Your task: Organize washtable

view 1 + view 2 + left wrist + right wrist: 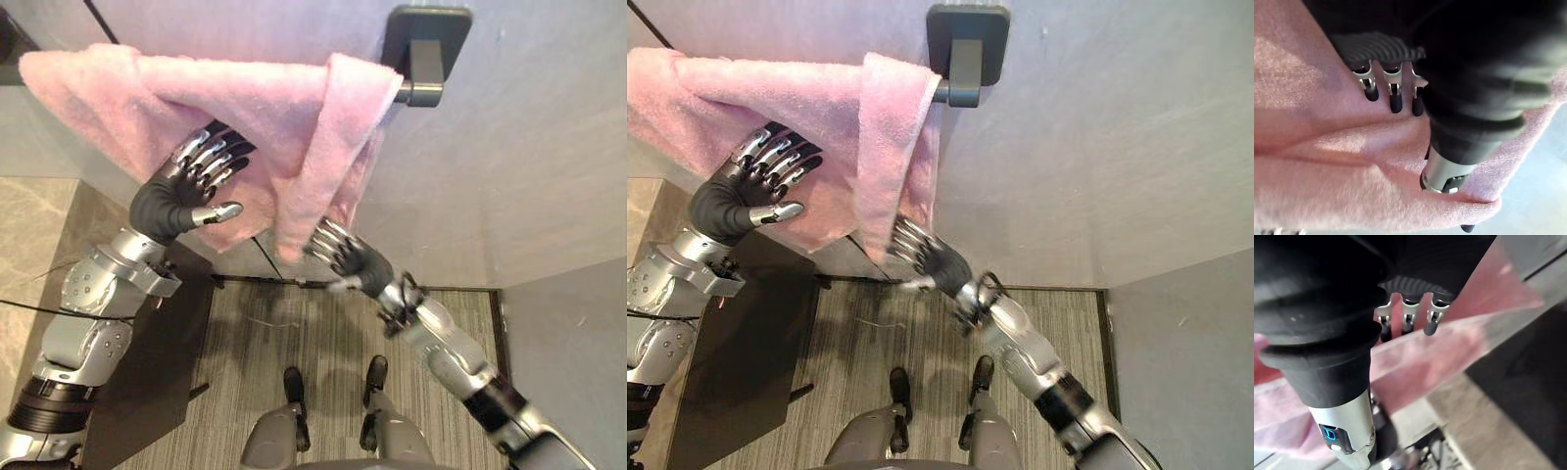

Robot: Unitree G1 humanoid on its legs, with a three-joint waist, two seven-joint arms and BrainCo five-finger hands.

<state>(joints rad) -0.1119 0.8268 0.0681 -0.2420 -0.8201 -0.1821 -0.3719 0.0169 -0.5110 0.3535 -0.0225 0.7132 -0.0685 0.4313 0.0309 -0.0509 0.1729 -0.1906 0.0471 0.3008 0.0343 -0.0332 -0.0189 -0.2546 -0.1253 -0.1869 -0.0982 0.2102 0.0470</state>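
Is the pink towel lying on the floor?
No, the pink towel hangs draped over the dark rail.

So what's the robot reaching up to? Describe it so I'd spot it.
Look at the pale grey wall and find the dark square bracket holding a rail. Draped over that rail is a fluffy pink towel, its end folded over by the bracket. It is the only soft, pink thing there, with the left hand and right hand touching it.

Left hand (pixel 181 191) and right hand (pixel 345 257) reach upward, fingers outstretched.
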